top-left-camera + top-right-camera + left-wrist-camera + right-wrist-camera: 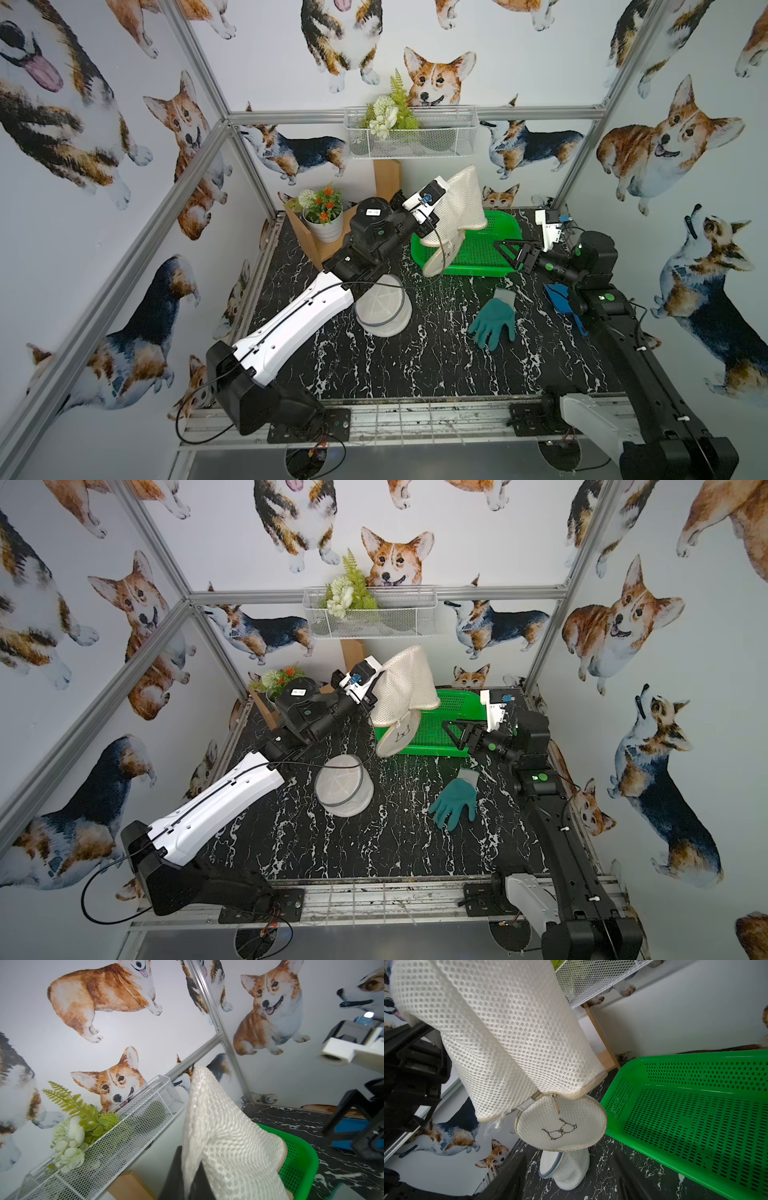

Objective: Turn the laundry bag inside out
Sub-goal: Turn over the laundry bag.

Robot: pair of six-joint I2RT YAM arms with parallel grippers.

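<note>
A cream mesh laundry bag [461,203] [508,1032] hangs in the air over the left end of the green basket [505,232]. Its round lid [442,257] [560,1124], stitched with a brown outline, dangles unzipped below it. My left gripper [189,1178] is shut on a fold of the bag's mesh [224,1136]; the fabric covers most of its fingers. My right gripper [509,255] [457,733] stands open over the basket's right part, pointing at the bag from a short way off. Nothing is between its fingers.
A second white mesh bag with a grey rim [382,307] [564,1169] sits on the black marble table, under the left forearm. A teal glove [494,320] lies mid-table and a blue object [561,297] by the right arm. A flower pot [322,216] and a wire wall basket [411,133] are behind.
</note>
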